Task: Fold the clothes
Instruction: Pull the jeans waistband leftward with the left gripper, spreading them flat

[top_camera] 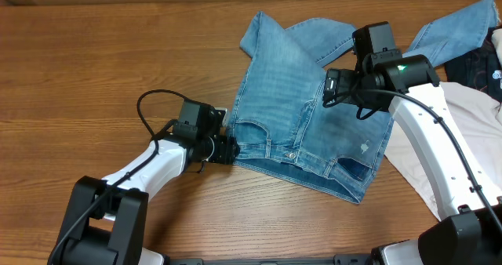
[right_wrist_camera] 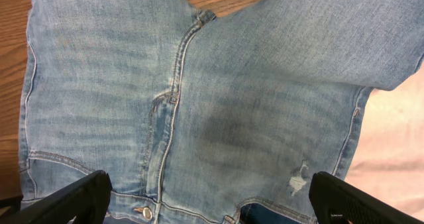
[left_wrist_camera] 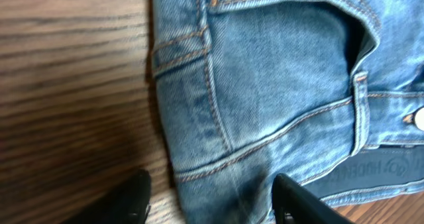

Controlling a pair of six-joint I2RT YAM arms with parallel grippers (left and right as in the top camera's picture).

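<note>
Left gripper (left_wrist_camera: 211,201): jaws apart, straddling the jeans' (top_camera: 282,100) waistband corner (left_wrist_camera: 199,151), apparently lining up a pinch.
Right gripper (right_wrist_camera: 212,197): jaws wide, hovering over the jeans' front, holding nothing.

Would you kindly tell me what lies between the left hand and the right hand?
Only the jeans: the overhead view shows their denim spanning the stretch from left hand to right hand.
</note>
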